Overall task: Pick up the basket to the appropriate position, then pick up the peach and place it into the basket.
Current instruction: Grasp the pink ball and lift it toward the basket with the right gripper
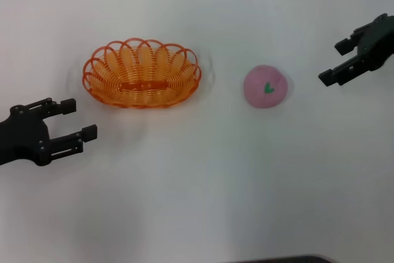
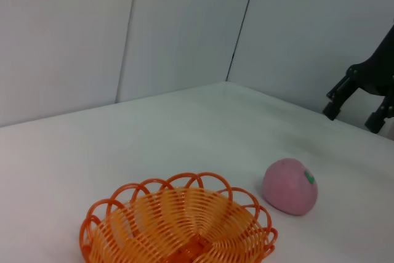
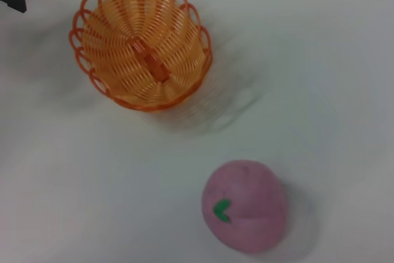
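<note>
The orange wire basket (image 1: 142, 73) stands upright and empty on the white table, left of centre. It also shows in the left wrist view (image 2: 177, 226) and the right wrist view (image 3: 141, 41). The pink peach (image 1: 265, 86) with a green leaf mark lies to the basket's right, apart from it; it shows in the left wrist view (image 2: 290, 186) and the right wrist view (image 3: 245, 206) too. My left gripper (image 1: 80, 120) is open and empty, just near-left of the basket. My right gripper (image 1: 334, 61) is open and empty, right of the peach.
The white table (image 1: 197, 201) runs wide around both objects. Grey wall panels (image 2: 123, 29) rise behind the table's far edge in the left wrist view. A dark edge (image 1: 283, 258) shows at the near side of the table.
</note>
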`<action>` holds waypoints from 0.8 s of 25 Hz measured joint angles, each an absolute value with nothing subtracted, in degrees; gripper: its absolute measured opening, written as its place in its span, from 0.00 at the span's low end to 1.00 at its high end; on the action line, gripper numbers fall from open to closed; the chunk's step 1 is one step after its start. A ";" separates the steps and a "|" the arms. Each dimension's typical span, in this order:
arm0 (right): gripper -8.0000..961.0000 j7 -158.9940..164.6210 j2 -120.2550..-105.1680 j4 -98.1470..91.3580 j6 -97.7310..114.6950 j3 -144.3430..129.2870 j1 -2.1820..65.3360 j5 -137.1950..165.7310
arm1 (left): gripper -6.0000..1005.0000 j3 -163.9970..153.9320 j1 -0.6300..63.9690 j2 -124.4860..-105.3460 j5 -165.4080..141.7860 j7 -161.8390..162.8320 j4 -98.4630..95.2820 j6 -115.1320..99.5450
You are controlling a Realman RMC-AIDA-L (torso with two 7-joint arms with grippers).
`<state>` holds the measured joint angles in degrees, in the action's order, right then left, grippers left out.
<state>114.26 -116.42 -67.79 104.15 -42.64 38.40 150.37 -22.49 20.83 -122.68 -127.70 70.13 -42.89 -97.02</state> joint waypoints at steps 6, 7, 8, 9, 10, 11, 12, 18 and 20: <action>0.96 114.61 -117.84 -66.32 100.84 -44.71 40.20 150.41 | 0.75 -22.70 20.79 -122.85 -127.70 70.14 -42.89 -97.03; 0.96 114.62 -118.07 -65.97 100.26 -45.21 40.59 150.42 | 0.75 -22.83 20.75 -122.86 -127.70 70.14 -42.89 -97.03; 0.96 114.63 -118.29 -65.70 99.89 -45.61 40.93 150.42 | 0.75 -23.01 20.71 -122.87 -127.70 70.15 -42.89 -97.03; 0.96 114.65 -118.52 -65.24 99.30 -46.18 41.24 150.42 | 0.75 -23.23 20.65 -122.88 -127.70 70.19 -42.89 -97.03; 0.96 114.67 -118.71 -64.75 98.71 -46.75 41.55 150.43 | 0.75 -23.47 20.61 -122.91 -127.71 70.23 -42.89 -97.03; 0.96 114.69 -118.90 -63.46 97.21 -48.05 42.22 150.46 | 0.75 -23.68 20.56 -122.96 -127.74 70.28 -42.89 -97.03; 0.96 114.72 -118.96 -62.73 96.38 -48.65 42.58 150.46 | 0.75 -23.78 20.52 -122.98 -127.78 70.30 -42.87 -97.03; 0.96 114.77 -119.22 -59.62 93.20 -50.58 44.60 150.47 | 0.75 -23.91 20.39 -123.12 -127.83 70.31 -42.80 -97.03; 0.96 114.78 -119.25 -58.55 92.42 -51.13 45.28 150.47 | 0.75 -23.91 20.39 -123.13 -127.85 70.31 -42.80 -97.03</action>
<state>114.78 -119.25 -58.55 92.42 -51.14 45.28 150.47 -23.91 20.39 -123.13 -127.85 70.31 -42.80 -97.03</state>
